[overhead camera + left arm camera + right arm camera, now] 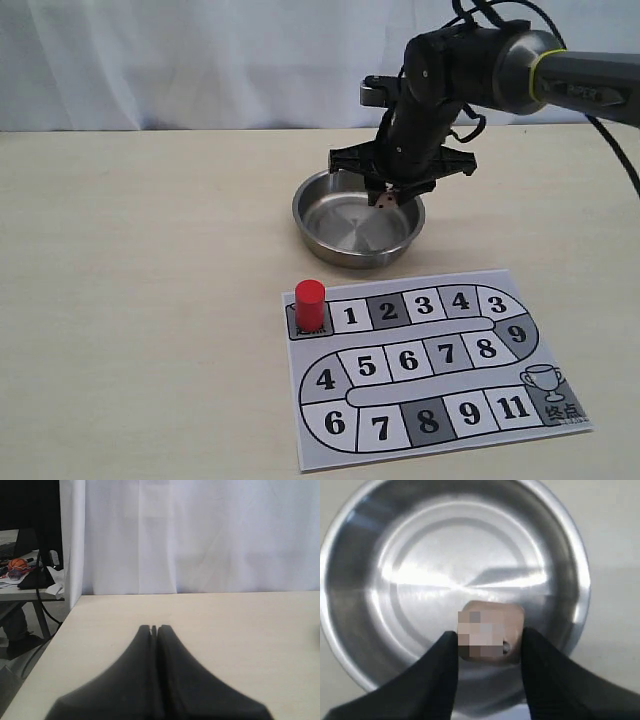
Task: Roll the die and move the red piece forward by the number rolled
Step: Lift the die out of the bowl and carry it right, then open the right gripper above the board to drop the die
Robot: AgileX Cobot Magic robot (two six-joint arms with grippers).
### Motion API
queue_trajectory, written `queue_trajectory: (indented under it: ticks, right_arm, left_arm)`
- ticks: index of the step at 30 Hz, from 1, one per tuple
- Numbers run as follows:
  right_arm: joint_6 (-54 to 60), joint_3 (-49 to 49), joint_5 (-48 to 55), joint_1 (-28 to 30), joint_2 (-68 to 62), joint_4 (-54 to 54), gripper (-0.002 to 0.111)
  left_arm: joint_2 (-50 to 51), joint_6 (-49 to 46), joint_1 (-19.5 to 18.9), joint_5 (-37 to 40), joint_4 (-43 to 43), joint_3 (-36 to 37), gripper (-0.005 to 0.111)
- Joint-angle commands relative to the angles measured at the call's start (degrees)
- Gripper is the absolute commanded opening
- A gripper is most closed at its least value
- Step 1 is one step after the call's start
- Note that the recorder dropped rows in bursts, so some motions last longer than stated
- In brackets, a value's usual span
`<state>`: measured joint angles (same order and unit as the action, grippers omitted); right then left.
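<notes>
The die (385, 202) is a small tan cube, held between the fingertips of my right gripper (388, 198) just above the steel bowl (330, 235). In the right wrist view the die (492, 617) sits between the two black fingers of the right gripper (489, 645), with the bowl's floor (420, 555) below it. The red piece (310, 303) stands upright on the start square at the upper left corner of the board (505, 345). My left gripper (154, 628) is shut and empty over bare table; the exterior view does not show it.
The paper board has numbered squares on a winding track with a trophy at its end (543, 382). A white curtain (200, 60) backs the table. The left wrist view shows the table's edge (55, 630), with clutter beyond it.
</notes>
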<state>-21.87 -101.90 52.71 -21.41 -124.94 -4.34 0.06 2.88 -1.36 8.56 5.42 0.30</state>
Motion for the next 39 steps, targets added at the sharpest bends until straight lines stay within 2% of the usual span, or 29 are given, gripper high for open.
queue_trajectory:
  ticks: [1, 7, 16, 23, 28, 31, 34, 35, 37, 39]
  right_arm:
    - [5.89, 4.47, 1.88, 0.45, 3.86, -0.36, 0.004]
    - [13.22, 16.99, -0.53, 5.14, 12.46, -1.65, 0.004]
    - [18.85, 34.08, -3.85, 19.18, 22.98, -3.46, 0.004]
    - [11.70, 40.46, -7.61, 25.83, 26.43, -16.21, 0.004]
    - [17.17, 40.80, -8.39, 25.92, 25.90, -12.42, 0.004]
    - [26.52, 40.80, -9.51, 25.92, 25.20, -0.15, 0.005]
    - [46.51, 40.80, -7.49, 25.92, 23.89, 21.03, 0.017]
    - [54.80, 40.80, -5.51, 25.92, 23.45, 29.85, 0.026]
    - [63.32, 40.80, -4.07, 25.92, 22.71, 38.67, 0.045]
    - [62.19, 40.80, -3.96, 25.92, 22.46, 40.49, 0.069]
  left_arm:
    - [-0.06, 0.15, 0.01, -0.46, -0.08, -0.30, 0.000]
    - [-0.06, 0.15, 0.01, -0.46, -0.08, -0.30, 0.000]
    - [-0.06, 0.15, 0.01, -0.30, -0.08, -0.30, 0.000]
    - [-0.06, 0.15, 0.01, -0.30, -0.08, -0.30, 0.000]
    - [-0.06, 0.15, 0.01, -0.30, -0.08, -0.30, 0.000]
    - [-0.06, 0.15, 0.01, -0.30, -0.08, -0.30, 0.000]
    - [-0.06, 0.15, 0.01, -0.30, -0.08, -0.30, 0.000]
    - [-0.06, 0.15, 0.01, -0.30, -0.08, -0.30, 0.000]
    - [-0.06, 0.15, 0.01, -0.30, -0.08, -0.30, 0.000]
    - [-0.06, 0.15, 0.01, -0.42, -0.08, -0.30, 0.000]
